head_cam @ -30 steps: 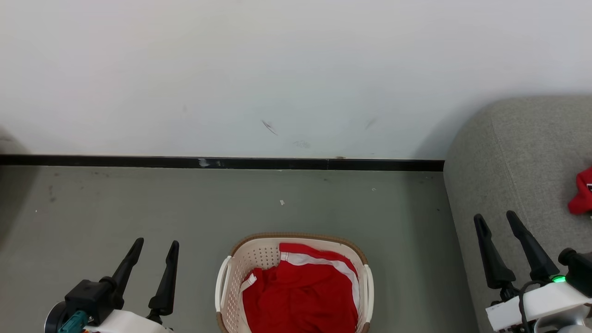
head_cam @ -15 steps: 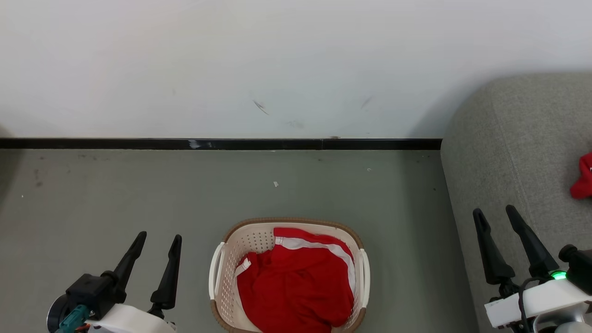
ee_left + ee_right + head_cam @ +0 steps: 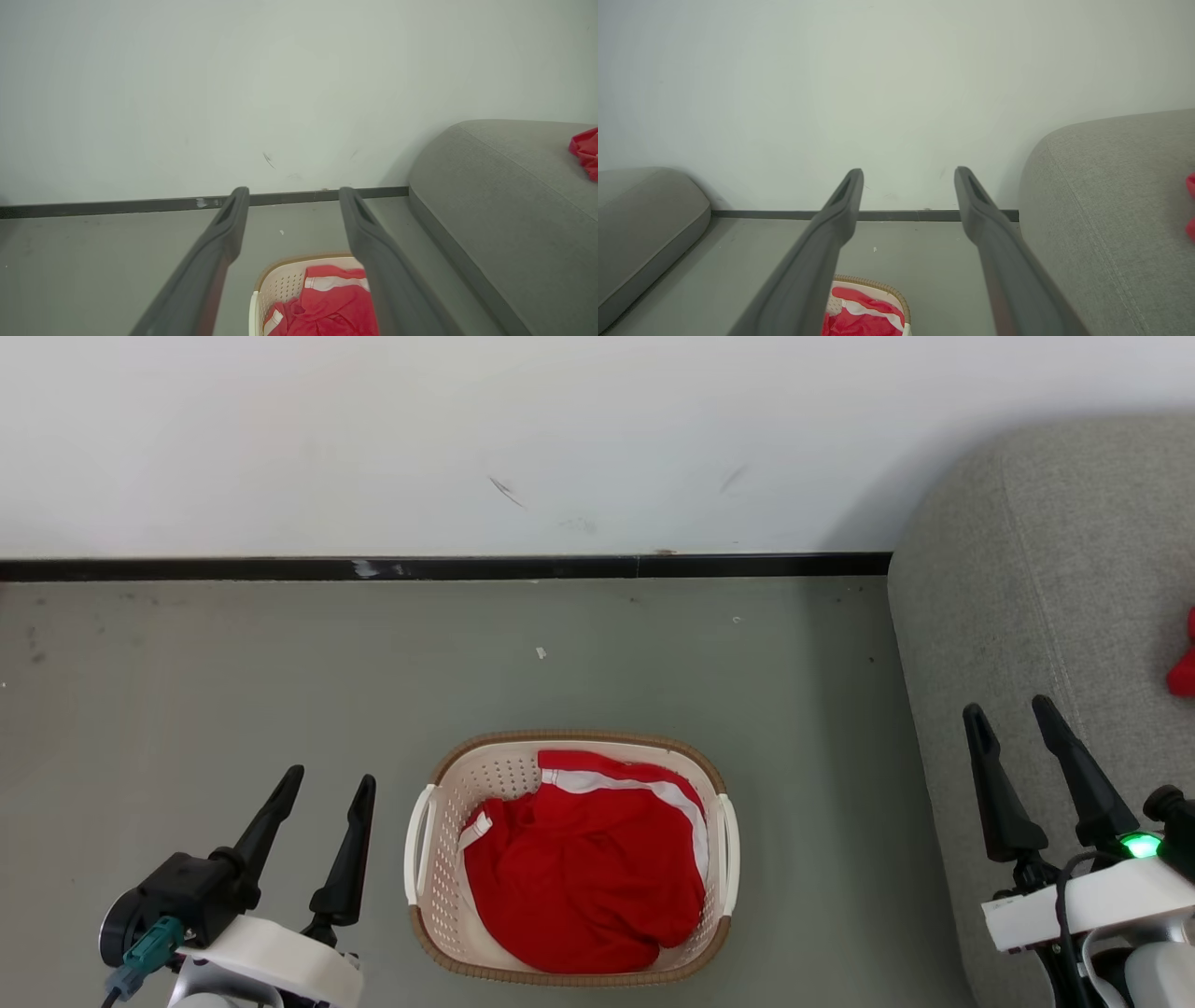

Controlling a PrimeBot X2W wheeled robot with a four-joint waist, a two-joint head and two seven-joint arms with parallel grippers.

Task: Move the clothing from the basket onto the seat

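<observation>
Clothing point(image 3: 583, 877), crumpled red, fills oval perforated plastic basket point(image 3: 504, 773).

You'll see the grey floor point(image 3: 187, 709) bearing the cream laundry basket point(image 3: 579, 738) and a small white scrap point(image 3: 541, 653), and beside it the grey sofa seat point(image 3: 1046, 551) carrying a red garment point(image 3: 1183, 674).

basket point(image 3: 571, 741): cream, perforated, brown rim, upright, lower centre of frame | clothing point(image 3: 583, 882): red with white trim, crumpled inside basket | red piece point(image 3: 1184, 668): lies on seat, right edge | seat point(image 3: 1027, 569): grey fabric, right side
</observation>
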